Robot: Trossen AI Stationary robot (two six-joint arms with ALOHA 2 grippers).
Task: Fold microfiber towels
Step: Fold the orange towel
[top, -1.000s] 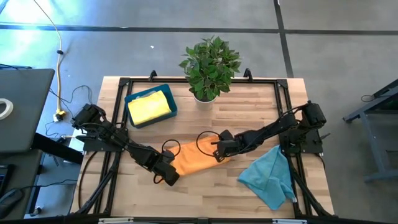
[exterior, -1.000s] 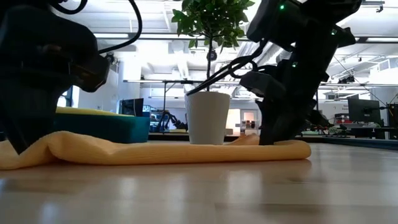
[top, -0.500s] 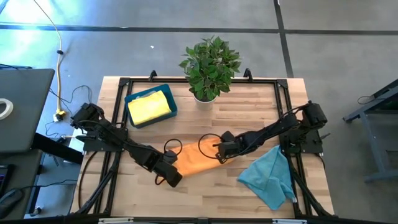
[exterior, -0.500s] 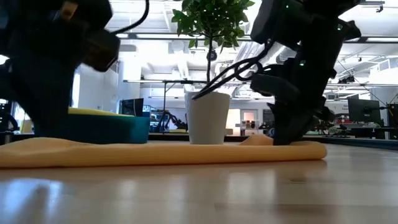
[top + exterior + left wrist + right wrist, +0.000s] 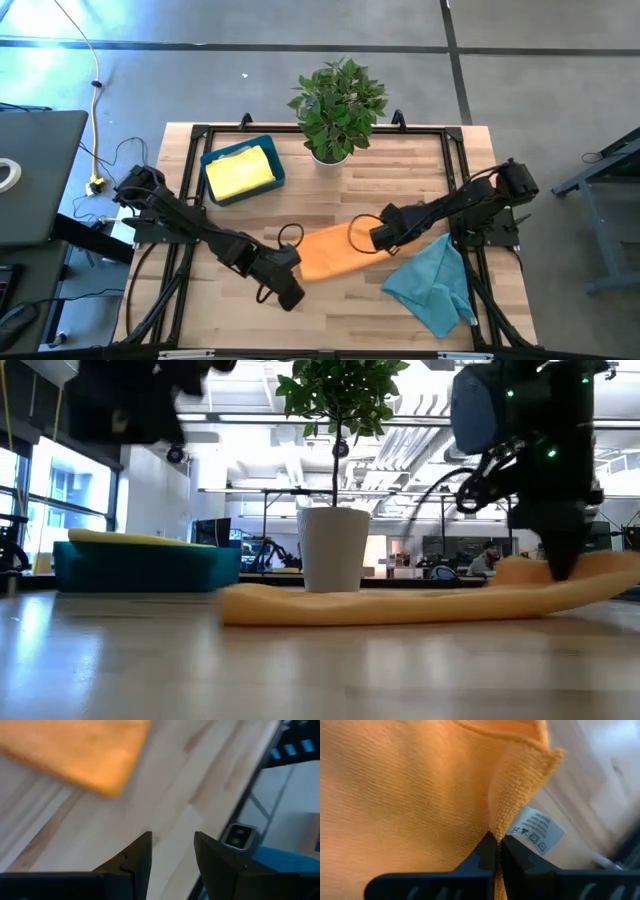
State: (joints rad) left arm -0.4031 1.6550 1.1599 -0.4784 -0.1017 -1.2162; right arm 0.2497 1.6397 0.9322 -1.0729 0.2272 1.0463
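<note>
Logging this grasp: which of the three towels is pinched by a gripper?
The orange towel at the table's middle, pinched by the right gripper. The teal towel lies loose; the yellow towel sits in the tray.

Bare table (image 5: 400, 175) lies behind the orange towel (image 5: 330, 255); plant (image 5: 335, 105) and tray (image 5: 242, 172) block the far edge.

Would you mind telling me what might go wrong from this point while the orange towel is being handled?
The right gripper pinches only a thin fold of the orange towel by its care label, so the cloth may slip free. The left gripper is open and off the towel, so nothing anchors the far end and it may bunch. The teal-blue towel lies close and might get snagged.
</note>
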